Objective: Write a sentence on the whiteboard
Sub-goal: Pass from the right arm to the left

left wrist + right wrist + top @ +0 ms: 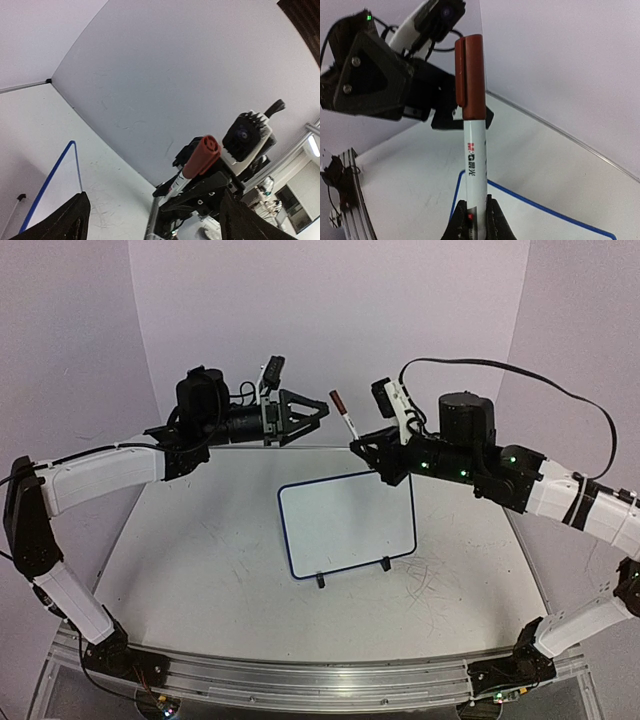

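In the right wrist view, the lower end of the white marker pen with red-brown cap (472,150) is hidden between the right tool's (476,202) black fingers and cut by the bottom edge. From above, the right arm (500,475) covers the upper right corner of the small white blue-rimmed whiteboard (345,525).

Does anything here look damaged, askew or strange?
The table carries dark scuffs and scribbles around the whiteboard. The marker in the right gripper has its cap on, and the whiteboard is blank.

The marker (473,150) bears on its white barrel a small red logo, "M&G", with black Chinese characters 晨光 below it.
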